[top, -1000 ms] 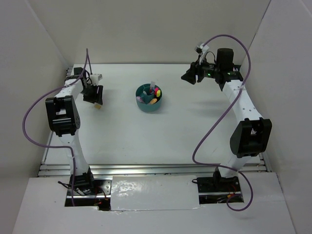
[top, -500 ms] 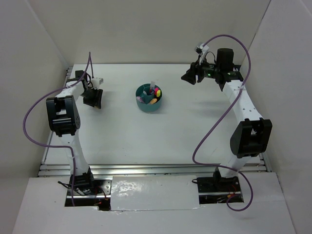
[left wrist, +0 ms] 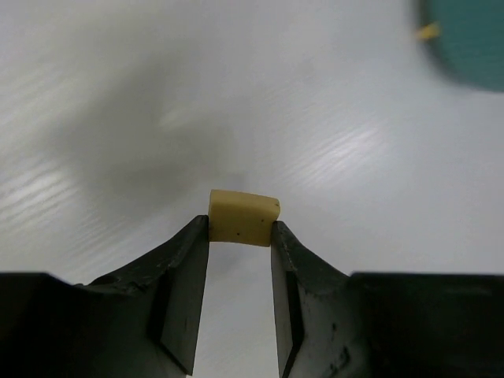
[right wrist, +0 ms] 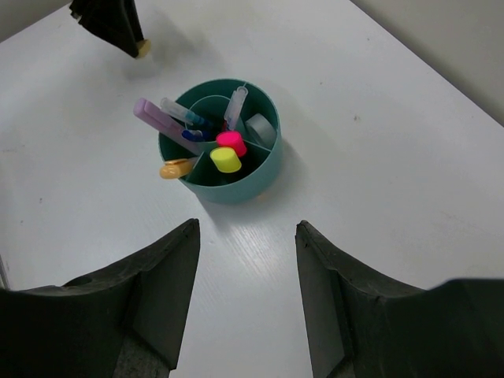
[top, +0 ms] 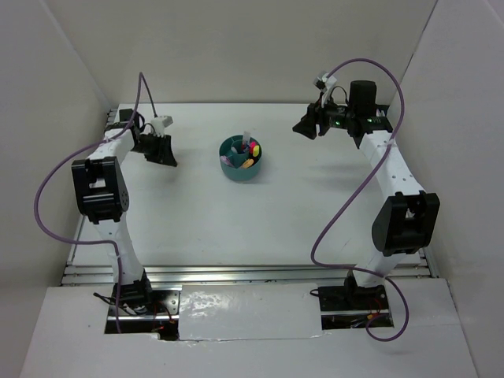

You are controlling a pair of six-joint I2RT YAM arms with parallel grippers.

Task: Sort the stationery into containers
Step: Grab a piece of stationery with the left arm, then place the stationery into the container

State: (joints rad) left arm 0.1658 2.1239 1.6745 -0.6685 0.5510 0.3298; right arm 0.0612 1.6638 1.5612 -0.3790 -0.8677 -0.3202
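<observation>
Both reach forward: left claw pinching tan eraser (fingertips only), tilted down; right claw wide.

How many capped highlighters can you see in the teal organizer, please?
2: a pink-capped highlighter and a yellow-capped highlighter, upright side by side near the middle of the teal organizer. Others may be hidden deeper inside.

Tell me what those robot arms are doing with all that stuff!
They're tidying stationery into the round teal organizer. The left tool is pinching a tan eraser, off to the left of the organizer. Pens, a lilac stick and pink- and yellow-capped highlighters already stand in its compartments. The right tool hangs open and empty over the far right side of the table.
</observation>
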